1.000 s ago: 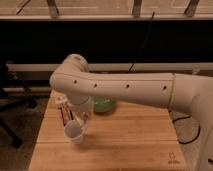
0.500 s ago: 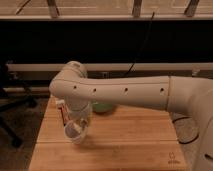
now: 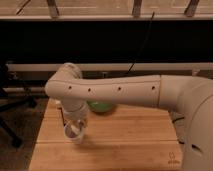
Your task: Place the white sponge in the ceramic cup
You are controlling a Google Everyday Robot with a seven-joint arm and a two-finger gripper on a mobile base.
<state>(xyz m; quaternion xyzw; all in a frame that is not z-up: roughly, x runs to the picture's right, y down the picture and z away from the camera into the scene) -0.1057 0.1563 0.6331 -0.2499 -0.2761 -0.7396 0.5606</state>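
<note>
Wooden table (image 3: 130, 135) — claw (image 3: 75, 126) directly above ceramic cup (image 3: 75, 134).

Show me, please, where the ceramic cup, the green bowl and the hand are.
ceramic cup (image 3: 75, 135), camera view, front wall under the rim.
green bowl (image 3: 101, 107), camera view, visible rim behind the arm.
hand (image 3: 75, 126), camera view, directly over the cup's mouth.

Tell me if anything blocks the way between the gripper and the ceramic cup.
Nothing visible does. The gripper hangs straight above the ceramic cup at the left of the wooden table, well above its rim. The green bowl sits behind the arm, off that path. The white sponge cannot be made out.
</note>
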